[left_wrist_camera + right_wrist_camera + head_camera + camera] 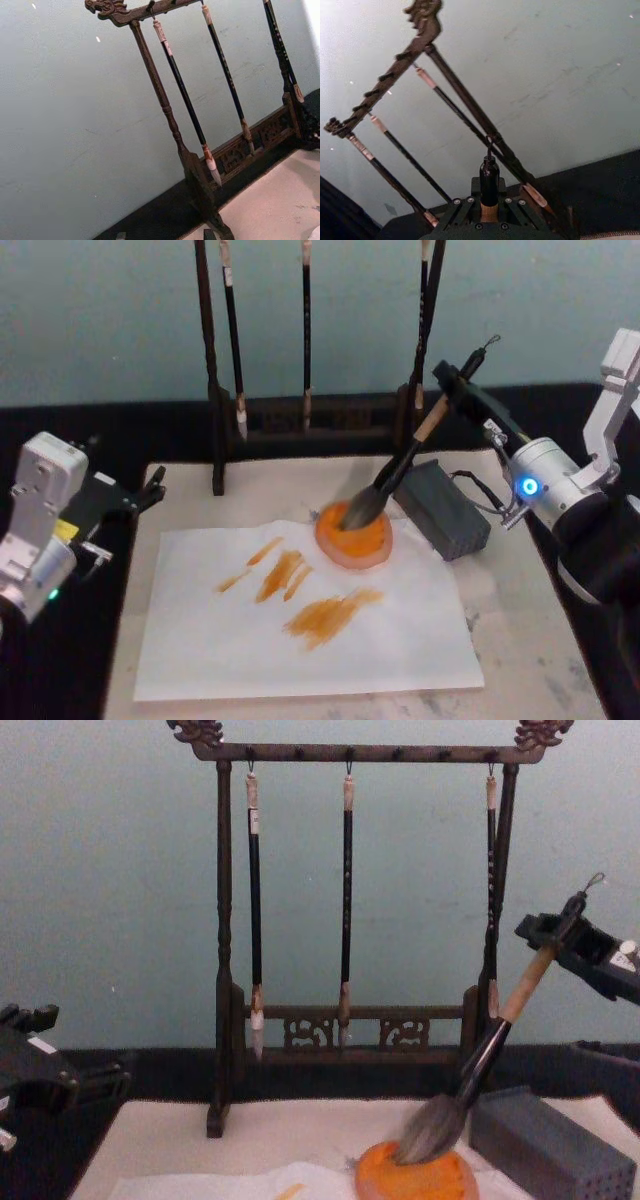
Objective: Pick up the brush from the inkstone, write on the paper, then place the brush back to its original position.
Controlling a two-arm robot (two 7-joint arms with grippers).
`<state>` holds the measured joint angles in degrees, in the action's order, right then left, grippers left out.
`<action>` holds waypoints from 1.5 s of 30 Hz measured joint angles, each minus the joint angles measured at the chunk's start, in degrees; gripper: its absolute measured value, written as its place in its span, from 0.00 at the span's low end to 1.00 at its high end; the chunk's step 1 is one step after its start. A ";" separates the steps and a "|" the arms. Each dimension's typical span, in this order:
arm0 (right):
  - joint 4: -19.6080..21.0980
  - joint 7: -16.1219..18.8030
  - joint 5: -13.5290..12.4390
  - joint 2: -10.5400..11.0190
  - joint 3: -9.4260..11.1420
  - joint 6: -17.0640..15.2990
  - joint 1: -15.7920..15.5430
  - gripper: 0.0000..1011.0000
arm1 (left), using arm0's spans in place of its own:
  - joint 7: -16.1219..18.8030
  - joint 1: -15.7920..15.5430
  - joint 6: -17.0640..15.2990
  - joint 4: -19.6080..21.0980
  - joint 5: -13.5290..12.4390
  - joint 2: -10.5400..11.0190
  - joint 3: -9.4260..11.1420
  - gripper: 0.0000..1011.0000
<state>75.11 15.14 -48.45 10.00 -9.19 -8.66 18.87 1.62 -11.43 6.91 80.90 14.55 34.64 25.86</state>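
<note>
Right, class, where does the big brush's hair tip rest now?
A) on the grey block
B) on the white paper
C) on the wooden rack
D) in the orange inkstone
D: the brush has its tip in the inkstone, handle held by the right gripper; the left gripper hangs aside.

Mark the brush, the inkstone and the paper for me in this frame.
brush (394,470), head view, on its black ferrule above the hairs.
inkstone (365,548), head view, on the orange dish's front part.
paper (300,640), head view, on a bare white patch below the orange strokes.
</note>
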 joint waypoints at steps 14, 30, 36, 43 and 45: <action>-6.99 0.30 -5.59 0.13 0.20 -2.77 3.65 0.17 | 0.00 0.00 0.00 0.00 0.00 0.00 0.00 0.99; -12.45 0.65 -8.83 0.01 -1.22 -2.92 6.70 0.17 | 0.00 0.00 0.00 0.00 0.00 0.00 0.00 0.99; -13.47 0.44 -9.54 0.37 -1.80 -2.55 7.20 0.17 | 0.00 0.00 0.00 0.00 0.00 0.00 0.00 0.99; -13.95 0.09 -10.38 0.78 -2.44 -2.17 7.24 0.17 | 0.00 0.00 0.00 0.00 0.00 0.00 0.00 0.99; -14.03 -0.02 -10.60 0.85 -2.57 -2.07 7.25 0.17 | 0.00 0.00 0.00 0.00 0.00 0.00 0.00 0.99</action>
<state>61.07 15.12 -59.05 10.85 -11.77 -10.73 26.12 1.62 -11.43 6.91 80.90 14.55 34.65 25.86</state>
